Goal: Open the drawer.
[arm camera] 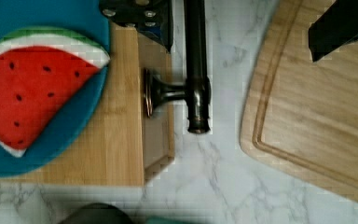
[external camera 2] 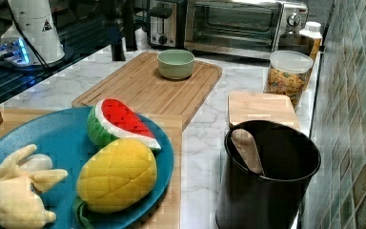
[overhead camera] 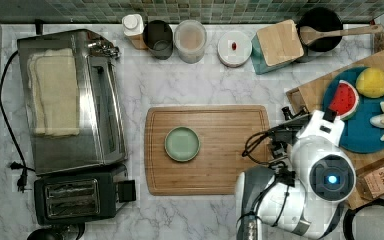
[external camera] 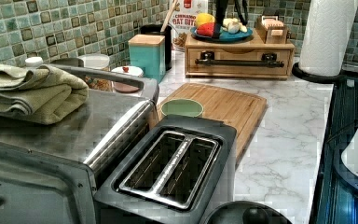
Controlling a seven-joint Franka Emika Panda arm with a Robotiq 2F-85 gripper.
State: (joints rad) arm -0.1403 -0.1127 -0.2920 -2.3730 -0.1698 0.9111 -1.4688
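Observation:
The drawer (external camera: 240, 57) is the light wooden front of a box unit at the back of the counter in the left view, with a long black bar handle (external camera: 240, 62) on two brackets. In the wrist view I look down on one end of the handle (arm camera: 196, 79) and one bracket (arm camera: 161, 92). My gripper (arm camera: 241, 49) hangs above it, open. One dark finger (arm camera: 144, 18) is over the drawer front and the other finger (arm camera: 340, 28) is over the cutting board side, with the bar between them, untouched. In the left view the gripper (external camera: 231, 13) shows dark above the unit.
A blue plate (overhead camera: 365, 137) with toy fruit lies on top of the unit. The bamboo cutting board (overhead camera: 220, 165) with a green bowl (overhead camera: 182, 144) lies just in front of the drawer. A teal box (overhead camera: 275, 47), jars, a toaster oven (overhead camera: 70, 100) and a toaster (overhead camera: 77, 197) line the counter.

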